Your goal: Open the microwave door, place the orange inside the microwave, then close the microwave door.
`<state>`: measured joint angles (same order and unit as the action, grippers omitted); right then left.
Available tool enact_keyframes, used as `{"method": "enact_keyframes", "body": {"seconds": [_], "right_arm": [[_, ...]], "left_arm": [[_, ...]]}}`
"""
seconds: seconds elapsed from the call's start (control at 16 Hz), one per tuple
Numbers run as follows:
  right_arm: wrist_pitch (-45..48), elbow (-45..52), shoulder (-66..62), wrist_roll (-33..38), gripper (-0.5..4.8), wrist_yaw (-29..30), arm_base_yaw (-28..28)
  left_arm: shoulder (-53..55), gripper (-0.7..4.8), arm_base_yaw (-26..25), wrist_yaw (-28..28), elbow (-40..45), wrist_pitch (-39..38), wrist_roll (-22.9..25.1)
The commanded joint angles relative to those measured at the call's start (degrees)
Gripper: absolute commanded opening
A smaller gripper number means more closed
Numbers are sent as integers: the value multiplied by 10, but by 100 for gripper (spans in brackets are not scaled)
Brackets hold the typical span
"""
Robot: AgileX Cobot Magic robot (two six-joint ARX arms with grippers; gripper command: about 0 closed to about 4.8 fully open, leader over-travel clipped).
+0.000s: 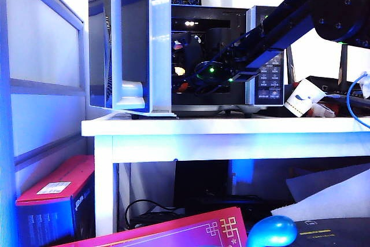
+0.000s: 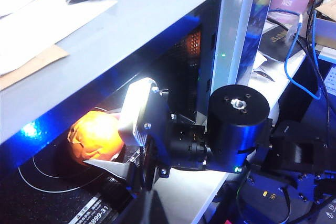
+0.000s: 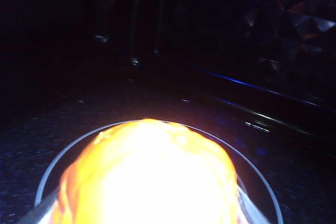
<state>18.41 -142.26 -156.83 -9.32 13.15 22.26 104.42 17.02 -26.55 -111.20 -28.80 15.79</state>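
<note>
Door swung wide so the right gripper can reach into the microwave, its fingers spread around the orange over the turntable ring; the left gripper, outside, is out of view, state unknown.

Orange glare-bleached, cut off at frame edge; right gripper fingers mere slivers; left gripper unseen
</note>
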Motion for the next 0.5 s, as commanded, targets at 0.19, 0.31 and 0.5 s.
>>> {"method": "enact_keyframes", "body": {"seconds": [0.19,0.31,0.5], "right_arm": [[-48,-2,14,-2,479,5,6],[-67,-2,26,-4,479,5,7],[-139,-2,59,-28,479,5,7]], "left_arm": [[12,-5,0,8,11,-77,3],[12,-5,0,8,11,-83,3],[12,-5,0,8,11,-84,3]]}}
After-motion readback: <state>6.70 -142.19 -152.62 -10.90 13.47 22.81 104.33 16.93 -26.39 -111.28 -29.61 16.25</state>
